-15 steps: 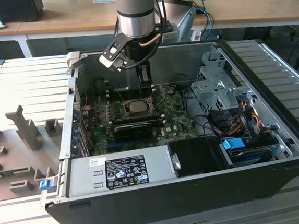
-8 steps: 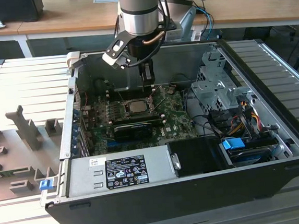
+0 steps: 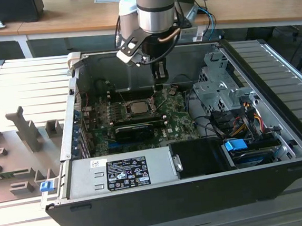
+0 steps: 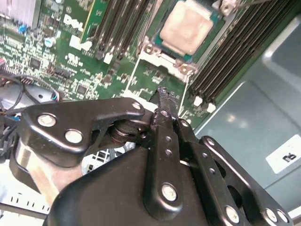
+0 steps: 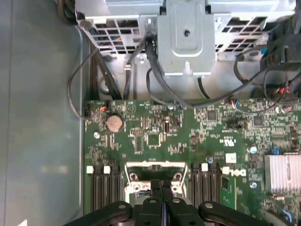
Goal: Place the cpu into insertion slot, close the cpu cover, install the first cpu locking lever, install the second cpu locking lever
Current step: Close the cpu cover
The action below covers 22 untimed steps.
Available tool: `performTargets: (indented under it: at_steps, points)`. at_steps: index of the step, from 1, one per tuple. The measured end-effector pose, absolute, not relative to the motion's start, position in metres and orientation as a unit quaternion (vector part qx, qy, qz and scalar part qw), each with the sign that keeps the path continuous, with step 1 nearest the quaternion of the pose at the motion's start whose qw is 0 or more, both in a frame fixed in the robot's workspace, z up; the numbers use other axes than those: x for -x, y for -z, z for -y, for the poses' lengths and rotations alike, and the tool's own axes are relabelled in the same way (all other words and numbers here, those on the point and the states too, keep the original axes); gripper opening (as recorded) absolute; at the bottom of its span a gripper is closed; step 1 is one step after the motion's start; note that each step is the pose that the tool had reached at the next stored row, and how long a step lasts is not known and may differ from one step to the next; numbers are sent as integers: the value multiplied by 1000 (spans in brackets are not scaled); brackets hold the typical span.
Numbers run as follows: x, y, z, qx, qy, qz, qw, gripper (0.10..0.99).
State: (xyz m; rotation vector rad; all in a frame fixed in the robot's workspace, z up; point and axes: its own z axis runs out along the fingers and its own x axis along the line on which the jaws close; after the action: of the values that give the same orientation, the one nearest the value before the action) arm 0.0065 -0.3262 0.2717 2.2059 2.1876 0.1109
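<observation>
The cpu (image 4: 186, 27), a flat square chip with a pale silver top, lies in the insertion slot (image 5: 141, 186) on the green board; the exterior view shows the cpu (image 3: 138, 107) at mid-board. The silvery cpu cover (image 4: 165, 57) is still open, raised at one end of the socket. My gripper (image 4: 162, 92) is shut, its black fingers pressed together with nothing between them. It hangs just past one end of the socket, close above the board, as in the first wrist view (image 5: 162, 186). In the exterior view my gripper (image 3: 158, 87) is behind the chip.
Black memory slots (image 4: 225, 56) flank the socket. A long black card (image 3: 134, 130) lies in front of it, then the power supply (image 3: 119, 174). The grey drive cage (image 3: 217, 86) and loose cables (image 5: 155, 75) stand at the exterior view's right. Case walls enclose the board.
</observation>
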Motion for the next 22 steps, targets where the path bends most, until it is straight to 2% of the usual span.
performTargets:
  at_steps: [16, 22]
  points:
    - [-43, -268, 326, -702, -34, -711, 14, 106]
    - [-45, -254, 326, -700, -34, -713, 14, 106]
